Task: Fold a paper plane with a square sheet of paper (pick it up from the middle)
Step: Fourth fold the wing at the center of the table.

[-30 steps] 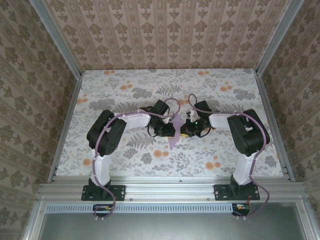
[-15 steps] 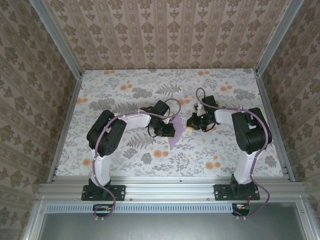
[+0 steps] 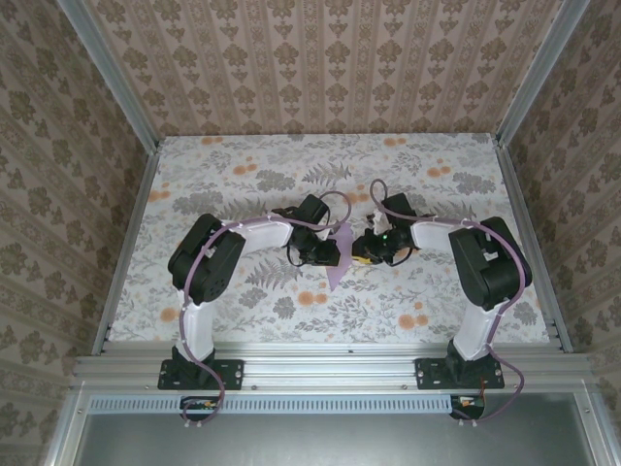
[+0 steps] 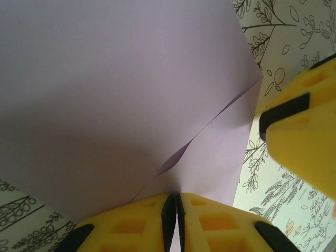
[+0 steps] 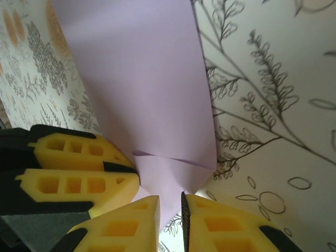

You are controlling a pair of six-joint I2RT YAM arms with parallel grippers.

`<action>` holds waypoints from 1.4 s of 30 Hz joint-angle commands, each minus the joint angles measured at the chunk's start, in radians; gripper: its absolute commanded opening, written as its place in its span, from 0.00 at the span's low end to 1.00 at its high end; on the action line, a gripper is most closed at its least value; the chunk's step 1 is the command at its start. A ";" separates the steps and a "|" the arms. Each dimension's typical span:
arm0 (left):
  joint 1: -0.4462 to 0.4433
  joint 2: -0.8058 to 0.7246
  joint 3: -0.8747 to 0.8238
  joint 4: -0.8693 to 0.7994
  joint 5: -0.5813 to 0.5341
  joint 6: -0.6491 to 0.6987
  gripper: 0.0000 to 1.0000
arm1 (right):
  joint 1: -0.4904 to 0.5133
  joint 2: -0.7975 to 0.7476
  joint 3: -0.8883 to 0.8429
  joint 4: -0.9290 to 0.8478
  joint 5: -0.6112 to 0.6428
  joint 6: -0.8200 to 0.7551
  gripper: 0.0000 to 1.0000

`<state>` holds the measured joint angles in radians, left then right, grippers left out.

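Where the two arms meet over the middle of the floral table, the lavender paper is found between the left gripper and the right gripper, with its pointed end reaching past both toward the arm bases.

In the left wrist view, the left jaws are seen nearly shut at the paper's near edge, with a narrow gap left between the yellow pads. Ahead of these jaws the paper spreads broadly, and a slanted fold line is seen running away from the jaws toward the right. Just to the right of the sheet, a yellow finger of the right gripper is seen.

In the right wrist view, the right jaws are set narrow but parted. A folded corner of the paper is taken into the slit; contact with the pads cannot be told. To the left of these jaws, the left gripper's fingers are seen nearly closed against the same sheet.
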<state>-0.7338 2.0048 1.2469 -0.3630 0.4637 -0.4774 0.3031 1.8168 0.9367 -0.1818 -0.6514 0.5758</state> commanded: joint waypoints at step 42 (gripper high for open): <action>-0.003 0.072 -0.041 -0.111 -0.101 0.013 0.20 | 0.015 0.016 -0.015 0.102 -0.069 0.080 0.14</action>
<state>-0.7338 2.0052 1.2488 -0.3626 0.4717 -0.4774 0.3126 1.8313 0.9253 -0.0929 -0.6968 0.6510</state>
